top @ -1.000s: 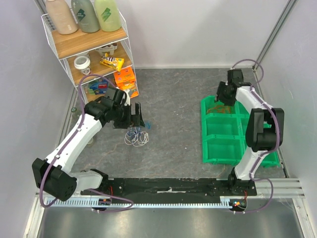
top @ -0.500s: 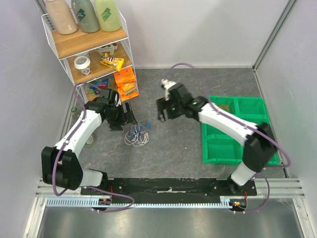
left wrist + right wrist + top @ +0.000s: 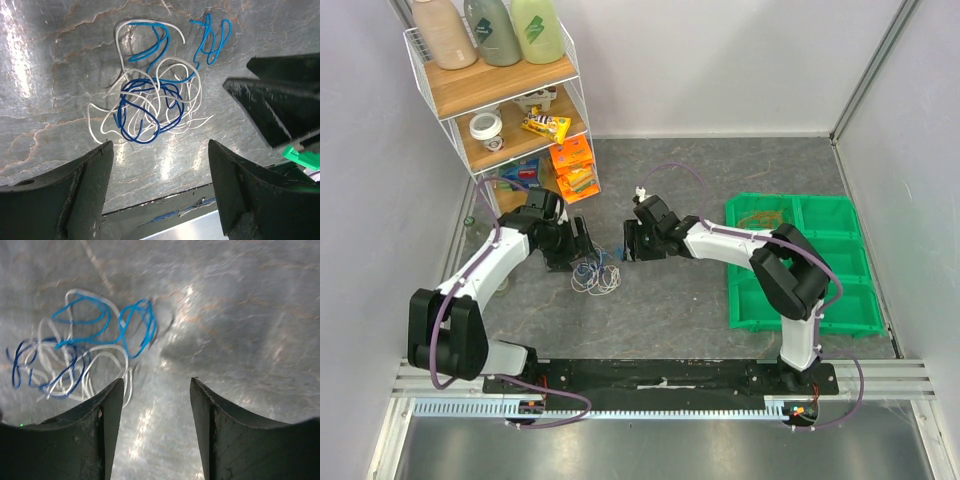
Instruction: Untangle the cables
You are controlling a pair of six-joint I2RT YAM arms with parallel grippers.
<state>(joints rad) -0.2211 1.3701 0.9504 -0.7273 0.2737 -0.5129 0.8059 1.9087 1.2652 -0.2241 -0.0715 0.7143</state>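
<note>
The cables (image 3: 597,276) are a small loose tangle of thin white, light blue and dark blue wires lying on the grey table; I see no orange-red wire among them. My left gripper (image 3: 582,243) is open and empty just left of and behind the tangle. In the left wrist view the cables (image 3: 150,102) lie ahead of the open left gripper (image 3: 159,144). My right gripper (image 3: 631,243) is open and empty just right of the tangle. In the right wrist view the cables (image 3: 75,357) lie to the left of the open right gripper (image 3: 156,381), apart from it.
A wire shelf rack (image 3: 500,95) with bottles and snack packs stands at the back left, close behind the left arm. A green compartment bin (image 3: 775,300) sits at the right, with something orange-brown in its far-left compartment. The right gripper's black fingers (image 3: 272,97) show in the left wrist view.
My right arm has swung from the green bin across to the left and now sits beside the cables. My left gripper has shifted slightly. The cables have not moved.
</note>
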